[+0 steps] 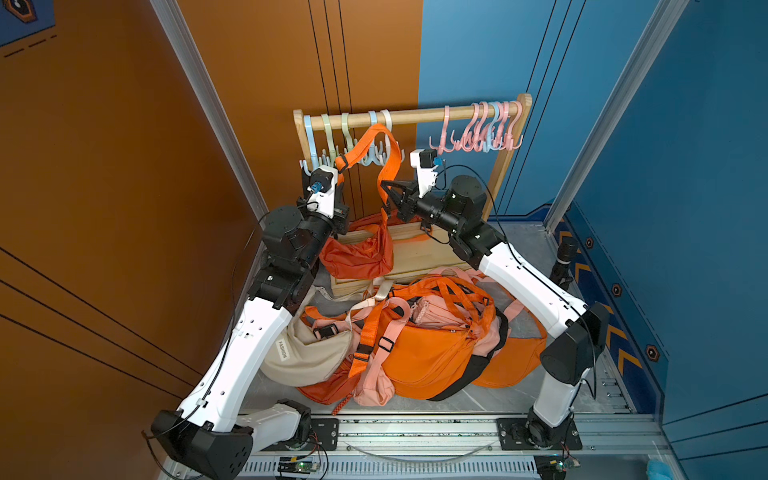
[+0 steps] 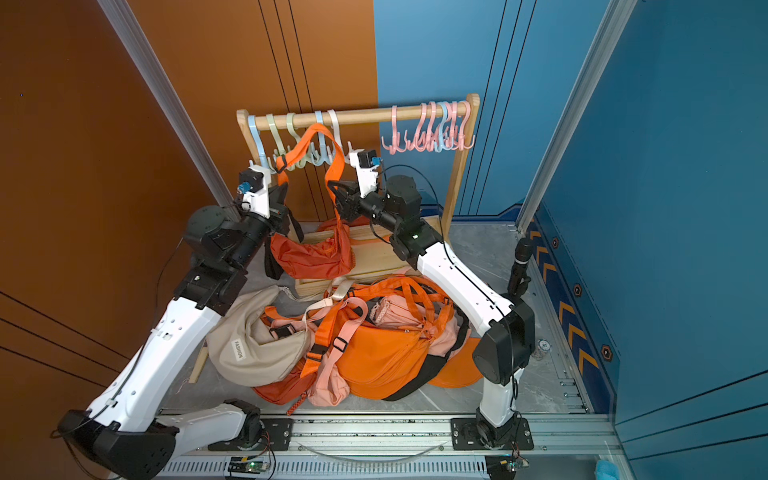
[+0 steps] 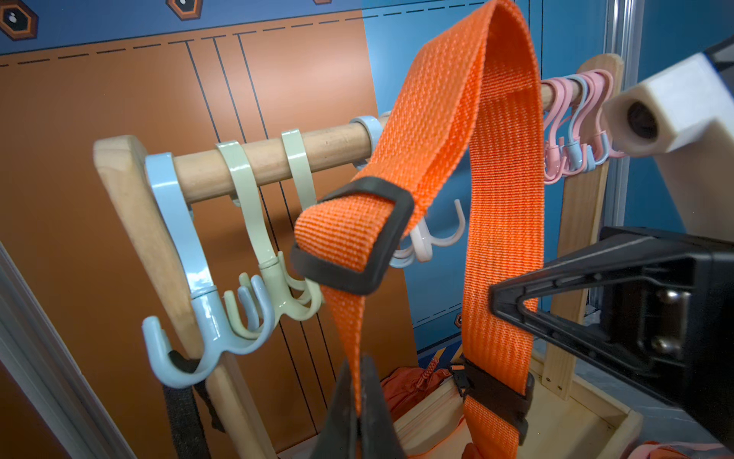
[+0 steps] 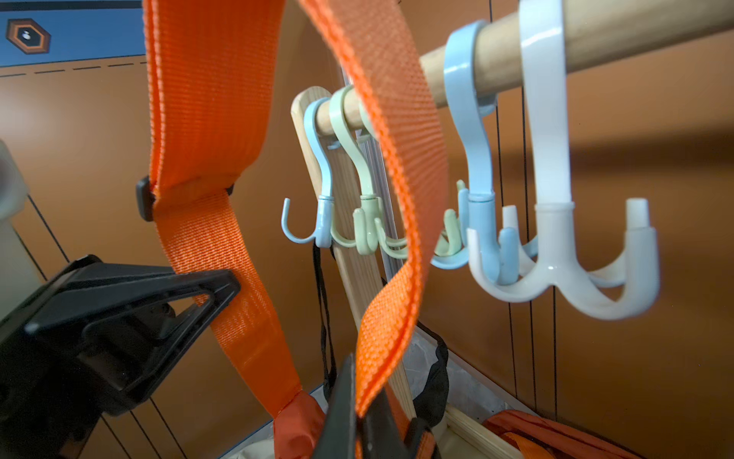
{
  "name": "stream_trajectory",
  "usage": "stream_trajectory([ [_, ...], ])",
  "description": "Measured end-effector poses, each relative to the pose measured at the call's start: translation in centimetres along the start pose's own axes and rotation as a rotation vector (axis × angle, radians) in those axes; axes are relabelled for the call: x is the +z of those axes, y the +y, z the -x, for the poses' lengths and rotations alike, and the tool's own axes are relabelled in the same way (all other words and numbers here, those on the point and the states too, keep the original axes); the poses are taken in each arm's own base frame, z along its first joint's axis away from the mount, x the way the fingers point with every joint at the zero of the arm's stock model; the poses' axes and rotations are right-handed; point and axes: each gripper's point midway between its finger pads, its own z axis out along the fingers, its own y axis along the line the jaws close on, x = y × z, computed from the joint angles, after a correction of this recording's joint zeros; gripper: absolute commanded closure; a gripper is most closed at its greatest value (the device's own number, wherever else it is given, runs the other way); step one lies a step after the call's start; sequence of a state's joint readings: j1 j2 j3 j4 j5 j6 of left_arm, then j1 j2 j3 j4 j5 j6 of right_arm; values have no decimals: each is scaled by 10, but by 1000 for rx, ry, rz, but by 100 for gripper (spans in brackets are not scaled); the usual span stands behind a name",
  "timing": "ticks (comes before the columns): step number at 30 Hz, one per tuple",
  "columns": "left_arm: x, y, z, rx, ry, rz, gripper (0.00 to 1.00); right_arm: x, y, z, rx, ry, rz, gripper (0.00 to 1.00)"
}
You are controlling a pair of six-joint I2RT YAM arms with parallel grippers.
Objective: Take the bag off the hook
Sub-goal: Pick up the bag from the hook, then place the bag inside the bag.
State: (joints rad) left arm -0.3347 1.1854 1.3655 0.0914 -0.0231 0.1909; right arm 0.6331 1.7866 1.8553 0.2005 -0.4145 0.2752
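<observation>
An orange bag (image 1: pixel 357 253) (image 2: pixel 311 257) hangs low in front of the wooden rack, and its wide orange strap (image 1: pixel 376 133) (image 3: pixel 476 119) arches up in front of the rod (image 1: pixel 415 116). My left gripper (image 1: pixel 341 183) (image 3: pixel 359 365) is shut on the strap's left leg, below the black buckle (image 3: pixel 353 234). On the other leg my right gripper (image 1: pixel 386 187) (image 4: pixel 355 369) is shut. A blue hook (image 4: pixel 480 222) and a white hook (image 4: pixel 552 258) hang empty just behind the strap. I cannot tell whether the strap touches any hook.
A pile of orange, pink and beige bags (image 1: pixel 424 353) lies on the table in front of the rack's wooden base (image 1: pixel 419 253). Several pink hooks (image 1: pixel 478 133) crowd the rod's right end, and green and blue hooks (image 3: pixel 270 238) its left. A black strap (image 3: pixel 182 397) hangs by the left post.
</observation>
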Motion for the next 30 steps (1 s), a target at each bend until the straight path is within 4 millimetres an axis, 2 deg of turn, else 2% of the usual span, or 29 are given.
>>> stream_trajectory([
  [6, -39, 12, 36, 0, -67, 34, 100, -26, 40, 34, -66, -55, 32, 100],
  [10, -73, 20, 60, -2, -112, 57, 100, -41, 79, 42, -106, -68, 73, 100],
  [14, -106, 25, 70, -4, -134, 75, 100, -49, 122, 38, -162, -48, 117, 100],
  [22, -174, 42, 74, 4, -133, 160, 100, -69, 209, 23, -258, -4, 224, 100],
  [30, -262, 77, 75, -26, -164, 369, 100, -97, 289, -10, -344, 71, 335, 100],
])
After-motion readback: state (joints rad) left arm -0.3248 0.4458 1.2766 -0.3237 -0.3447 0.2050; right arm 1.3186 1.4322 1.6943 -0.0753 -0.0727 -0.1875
